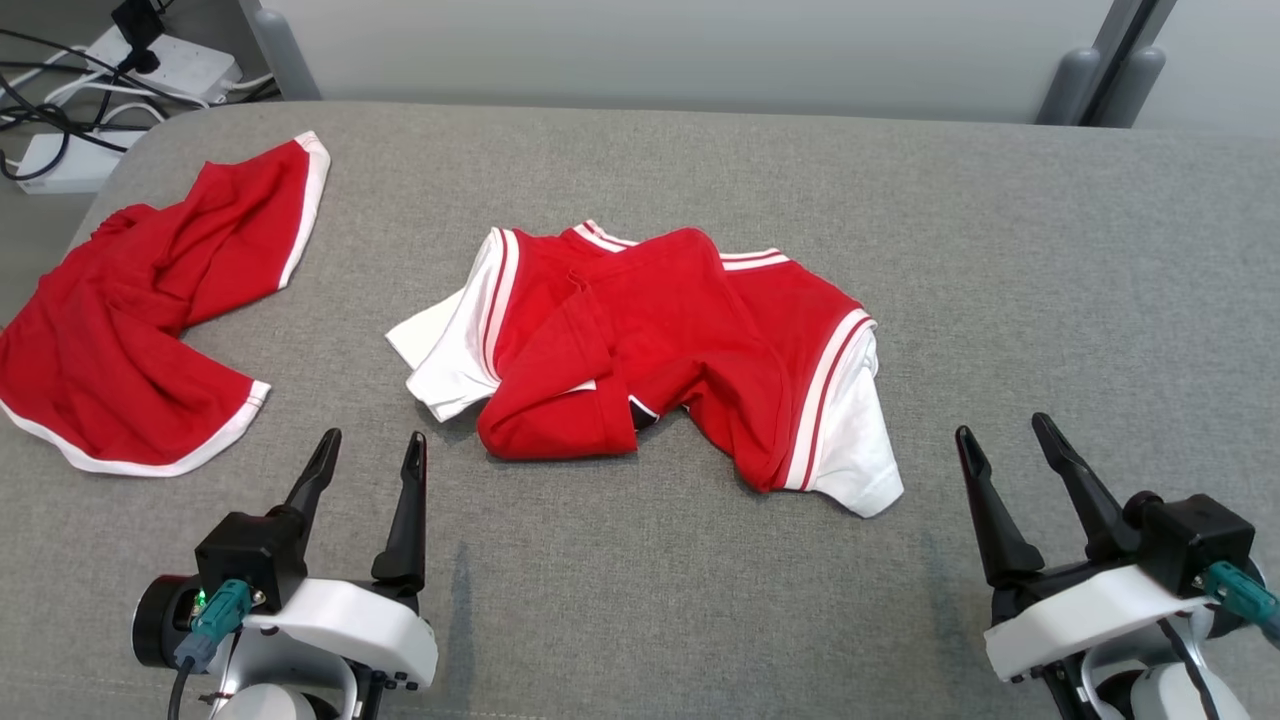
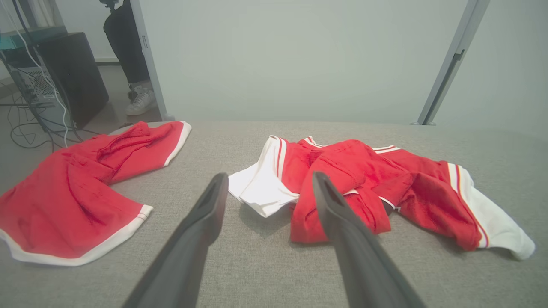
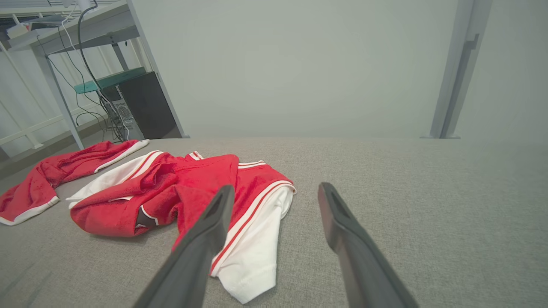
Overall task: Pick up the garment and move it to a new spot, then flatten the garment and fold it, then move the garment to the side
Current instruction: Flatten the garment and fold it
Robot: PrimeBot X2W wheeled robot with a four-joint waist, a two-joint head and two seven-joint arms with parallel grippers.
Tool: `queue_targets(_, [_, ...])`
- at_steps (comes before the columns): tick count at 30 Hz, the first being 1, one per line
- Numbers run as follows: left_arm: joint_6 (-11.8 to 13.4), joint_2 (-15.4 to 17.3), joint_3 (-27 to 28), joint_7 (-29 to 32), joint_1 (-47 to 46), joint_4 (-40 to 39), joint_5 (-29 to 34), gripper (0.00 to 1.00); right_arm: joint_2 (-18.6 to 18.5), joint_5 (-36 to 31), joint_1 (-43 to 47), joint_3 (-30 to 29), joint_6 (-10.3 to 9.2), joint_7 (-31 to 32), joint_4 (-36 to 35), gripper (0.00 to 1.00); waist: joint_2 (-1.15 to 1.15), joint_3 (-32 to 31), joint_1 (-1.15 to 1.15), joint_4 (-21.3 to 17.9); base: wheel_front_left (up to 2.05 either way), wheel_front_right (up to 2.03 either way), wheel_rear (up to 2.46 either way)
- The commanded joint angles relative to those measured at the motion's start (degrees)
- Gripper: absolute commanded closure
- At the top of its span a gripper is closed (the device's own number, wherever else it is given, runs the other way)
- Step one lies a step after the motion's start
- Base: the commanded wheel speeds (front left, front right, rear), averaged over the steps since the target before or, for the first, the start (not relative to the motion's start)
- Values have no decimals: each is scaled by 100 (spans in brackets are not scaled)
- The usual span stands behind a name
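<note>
Left gripper [image 1: 372,440] and right gripper [image 1: 1002,427] hover at the near edge of the desk [image 1: 700,600], fingers spread wide and empty. The shirt [image 1: 650,340] lies crumpled at the centre between them, untouched. For a clean pick-up I'd pinch the red body near each white sleeve, one side apiece (not the loose flap in the middle), steering well clear of the shorts [image 1: 130,330] at the far left.

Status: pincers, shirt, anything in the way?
Left pincer open, empty. Right pincer open, empty. Shirt crumpled ahead, untouched. Red shorts lie apart, left.
</note>
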Motion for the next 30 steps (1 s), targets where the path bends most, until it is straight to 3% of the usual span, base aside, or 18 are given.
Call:
queue_targets(1, [41,150,220,-16,-234,-162,-45,0,-101,-15,-208,91,25,58,-199,0,0,53,0,29,0,0,0])
queue_targets(6, [30,120,228,-60,-350,-200,-61,0,-575,267,-889,175,25,448,-82,0,0,251,0,177,0,0,0])
queue_targets(10, [-44,48,140,-107,-511,-191,-43,0,-1257,432,-1727,639,25,931,120,0,0,451,0,446,0,0,0])
queue_targets(17, [-229,-158,-59,-242,-877,-50,-11,0,-1902,991,-2981,1371,25,1708,625,0,0,777,0,1016,0,0,0])
queue_targets(24, [-476,-475,-287,-446,-1258,300,-30,0,-2343,1917,-4005,2338,25,2622,1411,0,0,1035,0,1586,0,0,0])
queue_targets(30, [-619,-713,-384,-610,-1451,583,-60,0,-2469,2362,-4631,2858,25,2979,2061,0,0,1250,0,1896,0,0,0])
